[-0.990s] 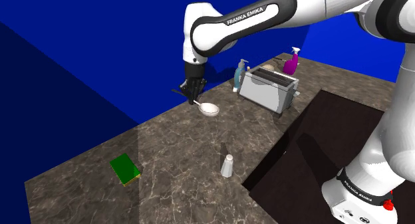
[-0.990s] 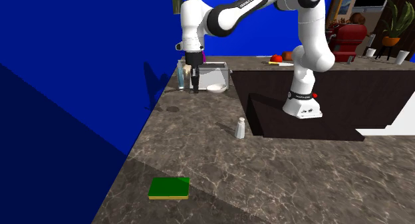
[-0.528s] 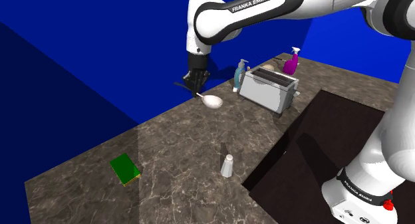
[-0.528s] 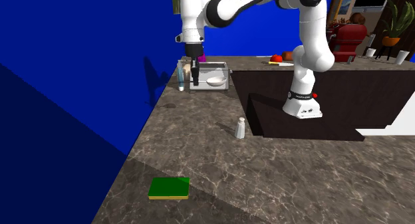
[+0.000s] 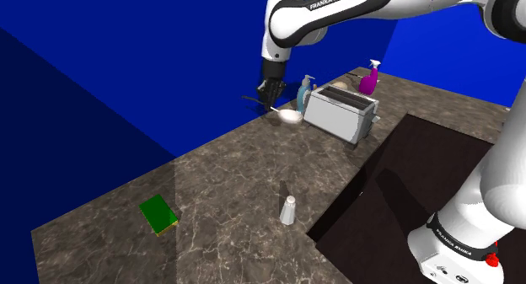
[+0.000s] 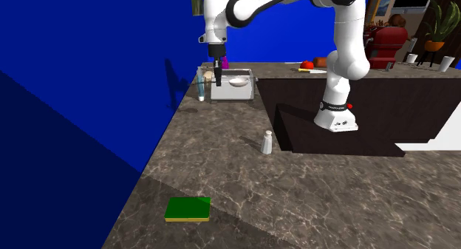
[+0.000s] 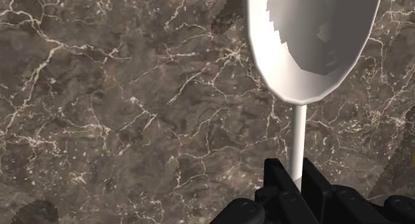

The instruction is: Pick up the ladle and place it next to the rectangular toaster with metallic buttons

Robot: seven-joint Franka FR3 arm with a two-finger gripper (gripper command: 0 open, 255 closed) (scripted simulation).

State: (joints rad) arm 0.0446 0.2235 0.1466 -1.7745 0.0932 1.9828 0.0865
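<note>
In the shoulder view, the gripper (image 5: 268, 95) is hanging over the far edge of the marbled counter (image 5: 219, 181), by the blue wall (image 5: 126, 55). It is gripping the thin handle of a white ladle (image 5: 290, 115). The ladle's bowl is sticking out just beside the end of the silver toaster (image 5: 339, 115), near a teal bottle (image 5: 303, 90). A magenta spray bottle (image 5: 368, 78) is standing behind the toaster. A small shaker (image 5: 288, 211) is standing near the edge of the dark recess (image 5: 421, 181). A green sponge (image 5: 158, 214) is lying well apart, toward the counter's corner at this view's lower left.

In the second exterior view, the arm (image 6: 258, 4) is reaching down from above. The bowl is showing in front of the toaster's face, above the counter.

In the wrist view, the two black fingers (image 7: 278, 181) are clamping the handle between them. The bowl is pointing away from the hand over the marble.
</note>
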